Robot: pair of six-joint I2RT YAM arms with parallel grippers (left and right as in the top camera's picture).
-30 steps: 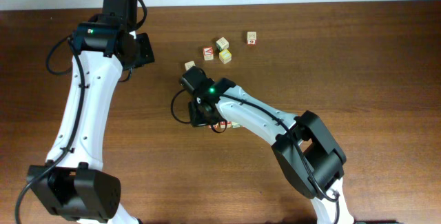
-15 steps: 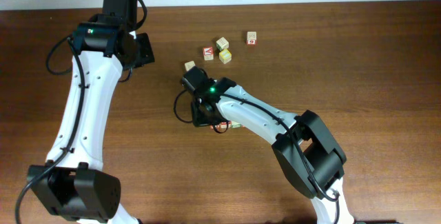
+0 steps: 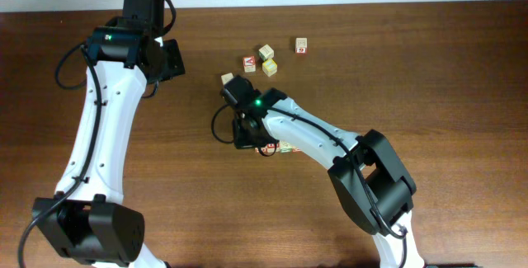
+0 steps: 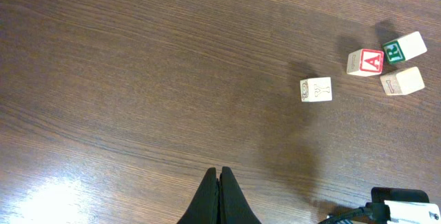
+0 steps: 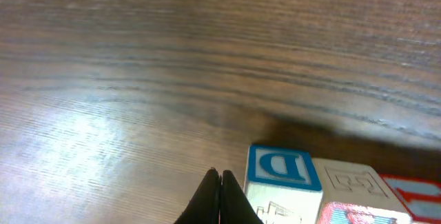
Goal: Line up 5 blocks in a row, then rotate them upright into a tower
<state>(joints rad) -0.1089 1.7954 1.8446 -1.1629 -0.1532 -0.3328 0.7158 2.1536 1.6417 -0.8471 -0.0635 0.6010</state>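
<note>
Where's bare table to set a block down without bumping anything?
Bare wood right of the lone block, and between the left arm and right gripper. Crowded around the block cluster and the cubes beside that gripper.

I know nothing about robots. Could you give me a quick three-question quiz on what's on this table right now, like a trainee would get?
1. True or false: the left arm's fingers are shut with nothing between them.
2. In the right wrist view, which letter is on the blue-lettered pale wooden cube just right of the right arm's fingers? A) D B) K C) S
3. Fill the gap: in the left wrist view, the pale wooden cube with the letter A has a ___ border.
Key: 1 true; 2 A; 3 red.
</note>
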